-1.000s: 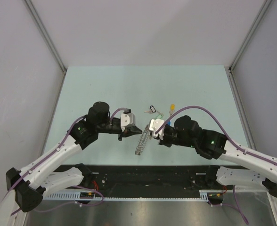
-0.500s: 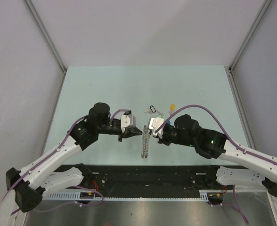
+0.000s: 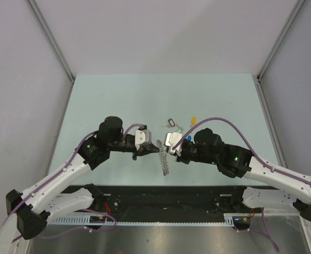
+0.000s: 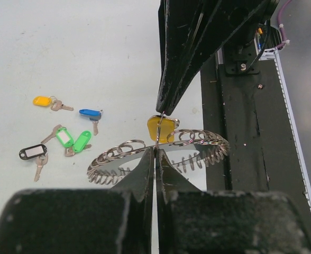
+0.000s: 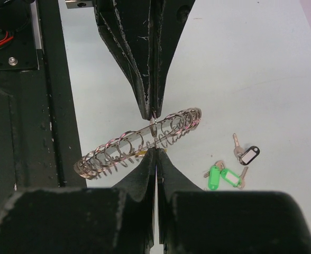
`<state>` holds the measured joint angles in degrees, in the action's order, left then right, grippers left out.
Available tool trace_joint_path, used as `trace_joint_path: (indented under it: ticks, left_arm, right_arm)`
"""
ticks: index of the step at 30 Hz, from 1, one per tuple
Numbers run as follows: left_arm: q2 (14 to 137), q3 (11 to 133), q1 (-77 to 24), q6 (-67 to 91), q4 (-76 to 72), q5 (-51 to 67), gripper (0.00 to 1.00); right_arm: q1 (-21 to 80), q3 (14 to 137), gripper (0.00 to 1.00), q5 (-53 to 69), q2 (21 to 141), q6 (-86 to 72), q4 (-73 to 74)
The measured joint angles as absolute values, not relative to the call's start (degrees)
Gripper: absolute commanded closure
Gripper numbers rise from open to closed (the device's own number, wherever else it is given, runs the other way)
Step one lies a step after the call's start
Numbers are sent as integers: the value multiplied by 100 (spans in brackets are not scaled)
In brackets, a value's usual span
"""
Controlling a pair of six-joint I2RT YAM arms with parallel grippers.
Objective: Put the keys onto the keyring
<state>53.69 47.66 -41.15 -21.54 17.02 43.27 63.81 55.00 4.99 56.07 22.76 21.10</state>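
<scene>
Keyring (image 3: pixel 164 159) held edge-on, long axis near-to-far above table (image 3: pixel 118 100) | left gripper (image 4: pixel 155 153) clamped tight on its rim | right gripper (image 5: pixel 155 153) opposite, closed on its rim too | loose keys (image 4: pixel 65 138) beyond the keyring.

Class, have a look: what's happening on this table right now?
The left gripper is shut on the keyring, holding it up off the table. The right gripper, also shut, pinches the ring's rim. Five keys lie loose on the table beyond.
</scene>
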Motion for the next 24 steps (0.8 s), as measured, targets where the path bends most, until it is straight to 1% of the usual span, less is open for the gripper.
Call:
trace_joint_path:
  ticks: [24]
  left_arm:
    - [5367,4766,-4125,-2176,1699,4329,100]
  right_arm:
    - [6381,5500,100,550,5642,2276,2064]
